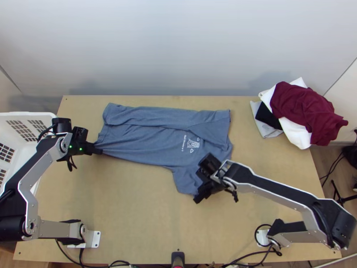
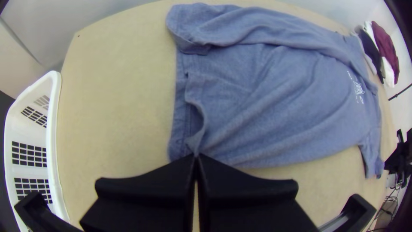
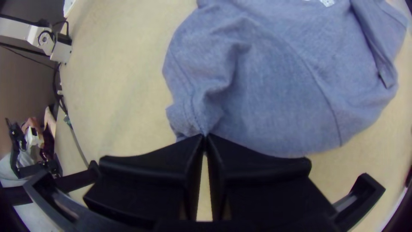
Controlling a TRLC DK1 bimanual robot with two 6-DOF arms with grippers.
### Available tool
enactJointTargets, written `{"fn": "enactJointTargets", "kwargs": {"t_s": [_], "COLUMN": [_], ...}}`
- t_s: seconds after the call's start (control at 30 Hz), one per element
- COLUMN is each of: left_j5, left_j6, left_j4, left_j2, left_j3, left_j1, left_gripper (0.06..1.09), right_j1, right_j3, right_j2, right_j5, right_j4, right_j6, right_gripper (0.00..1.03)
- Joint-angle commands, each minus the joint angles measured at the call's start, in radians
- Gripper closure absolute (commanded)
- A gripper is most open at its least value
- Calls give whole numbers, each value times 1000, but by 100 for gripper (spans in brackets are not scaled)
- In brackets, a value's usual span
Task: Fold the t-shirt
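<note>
Two arm bases stand nearest us on the wooden table [image 1: 134, 210], both on the near side of the t-shirt [image 1: 156, 145]: the left base [image 1: 96, 239] nearer its hem end, the right base [image 1: 263, 237] out past its chest end. Next, at the t-shirt's near sleeve, we see the right gripper [image 1: 197, 199], its fingers brought together with the sleeve's edge nipped between them. At the near corner of the t-shirt's hem, the left gripper [image 1: 100, 151] is closed on a pinch of cloth; in the left wrist view we see a gap between the hem's two layers beside it. The t-shirt itself, blue-grey, lies lengthwise across the table, its long far side folded over onto the body and its small white print [image 1: 193, 144] facing up. We have a white basket [image 1: 26, 114] past the hem end, apart from the t-shirt. Well beyond the chest end lies a pile of maroon cloth [image 1: 299, 105], white cloth [image 1: 296, 134], black cloth [image 1: 267, 117] and grey cloth [image 1: 263, 128]. Farthest, behind the t-shirt, we see a pale wall [image 1: 178, 49].
</note>
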Motion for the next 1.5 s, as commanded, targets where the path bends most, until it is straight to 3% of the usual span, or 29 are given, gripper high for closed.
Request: {"fn": "enactJointTargets", "kwargs": {"t_s": [0.0, 0.17, 0.33, 0.67, 0.83, 1.07, 1.47], "left_j5": [-3, -2, -2, -12, -78, -78, -95], "left_j6": [11, -2, -13, -110, -200, -226, -277], "left_j4": [0, -50, -93, -176, -182, -334, -377], "left_j2": [-10, -13, 2, 189, 385, 649, 839], "left_j3": [34, 122, 201, 471, 700, 1017, 1116], "left_j1": [12, 16, -14, -45, -46, -85, -229], "left_gripper": [105, 105, 105, 105, 105, 102, 100], "right_j1": [-133, -328, -438, -625, -677, -703, -693], "right_j3": [140, 293, 406, 676, 773, 819, 704], "right_j2": [-88, -133, -93, 165, 289, 427, 556], "right_j5": [27, 25, 24, 2, -11, -11, -7], "right_j4": [-106, -136, -90, -89, -81, -79, -3], "right_j6": [-58, -98, -158, -262, -285, -334, -361], "right_gripper": [100, 100, 100, 100, 100, 100, 100]}}
